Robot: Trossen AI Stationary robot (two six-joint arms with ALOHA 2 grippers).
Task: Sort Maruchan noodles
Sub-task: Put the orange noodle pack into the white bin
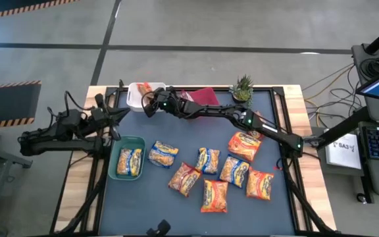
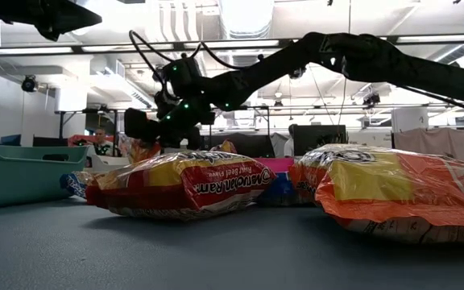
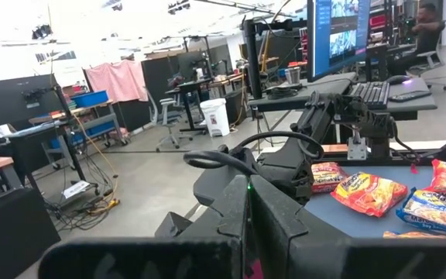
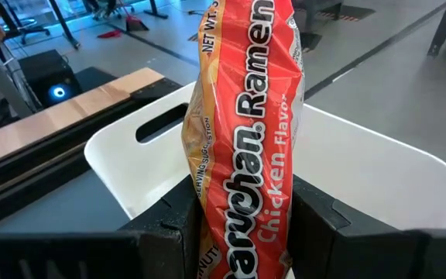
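Nearest the low camera, an orange and yellow crinkly plastic ramen packet lies flat on the dark grey table mat, with a red and yellow packet just to its nine o'clock side.

From above, the loose packets spread over the mat's lower half. A yellow-blue packet lies at about nine o'clock from the mat's middle, beside a teal rectangular plastic bin that holds another yellow-blue packet. Toward five o'clock sit a red and yellow one, two more yellow-blue ones, and orange ones.

The right gripper reaches to the mat's eleven o'clock corner, just beside a white rectangular plastic bin. Its fingers are clamped narrowly on an orange chicken-flavour ramen packet, which hangs upright over the white bin's open interior. The same orange packet shows over that bin from above.

A dark red rectangular plastic bin sits at twelve o'clock, partly under the right arm, and a small potted green plant stands at one o'clock.

The left gripper waits at the mat's nine o'clock edge, its fingers pressed together and holding nothing.
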